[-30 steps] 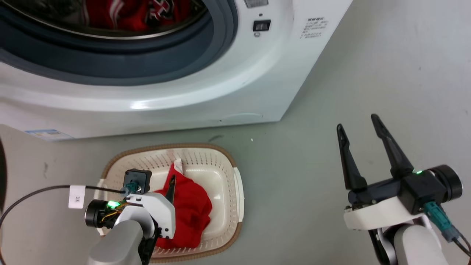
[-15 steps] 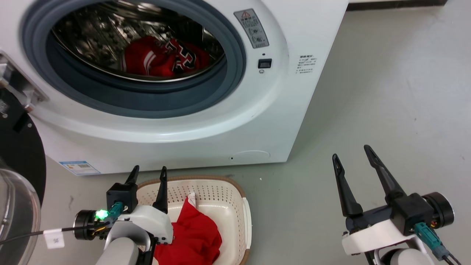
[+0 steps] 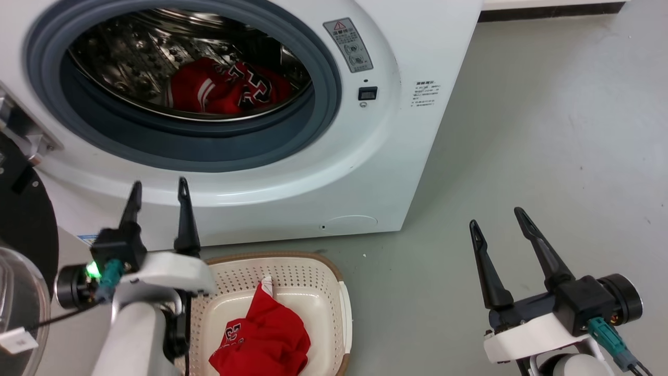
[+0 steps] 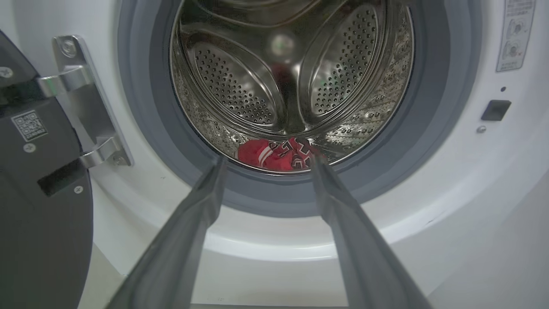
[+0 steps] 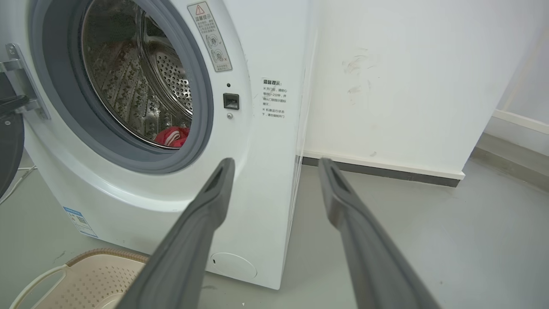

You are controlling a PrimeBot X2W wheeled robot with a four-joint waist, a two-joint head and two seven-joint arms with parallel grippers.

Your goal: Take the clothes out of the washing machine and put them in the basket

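The white washing machine (image 3: 386,156) stands with its door swung open to the left. A red jersey (image 3: 224,91) with a black number lies at the bottom of the steel drum (image 4: 266,154) (image 5: 172,136). My left gripper (image 3: 159,188) is open and empty, raised in front of the washer's lower rim and pointing at the porthole (image 4: 268,161). Below it, the cream basket (image 3: 313,284) (image 5: 92,281) holds one red garment (image 3: 261,342). My right gripper (image 3: 498,219) is open and empty over the floor to the right of the washer (image 5: 276,165).
The black-framed glass door (image 3: 21,245) hangs open at the far left, with its metal hinge (image 4: 85,98) beside the porthole. Bare grey floor (image 3: 548,130) spreads to the right of the washer. A white wall with a dark skirting (image 5: 386,171) stands behind.
My left gripper has risen out of the basket, leaving the red garment there, and now points at the porthole. The head camera has tilted up. The right gripper has kept its pose.
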